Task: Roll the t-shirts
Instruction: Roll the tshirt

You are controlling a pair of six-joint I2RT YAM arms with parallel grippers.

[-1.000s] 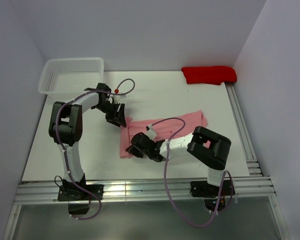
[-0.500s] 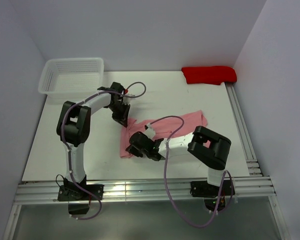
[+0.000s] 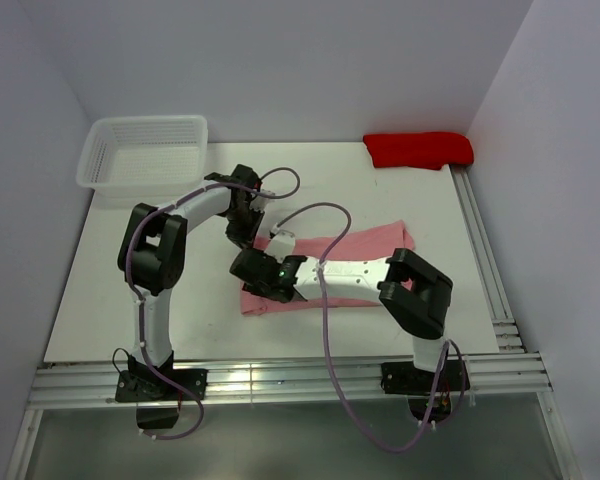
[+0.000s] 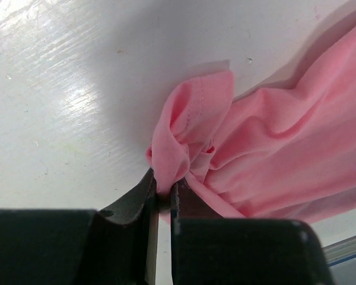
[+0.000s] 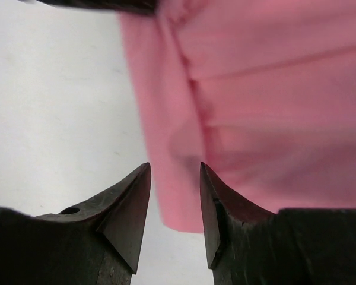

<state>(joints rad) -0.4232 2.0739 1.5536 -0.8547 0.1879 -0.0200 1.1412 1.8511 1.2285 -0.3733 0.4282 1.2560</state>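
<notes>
The salmon-pink t-shirt (image 3: 375, 243) lies crumpled in a long band across the middle of the white table (image 3: 130, 280). My left gripper (image 3: 243, 232) is at its far left corner. In the left wrist view the left gripper (image 4: 163, 183) is shut on a bunched fold of the t-shirt (image 4: 273, 136), with the hem puckered just past the tips. My right gripper (image 3: 248, 268) hovers over the shirt's left end, near the left one. In the right wrist view the right gripper (image 5: 174, 167) stands open over the t-shirt's (image 5: 273, 89) edge, holding nothing.
A white mesh basket (image 3: 145, 150) sits at the back left corner. A folded red cloth (image 3: 418, 150) lies at the back right. Aluminium rails (image 3: 280, 380) run along the near edge and the right side.
My left gripper came down onto the shirt's far left corner and shut on it. My right gripper let go of the shirt's near left edge, opened and shifted left and away.
</notes>
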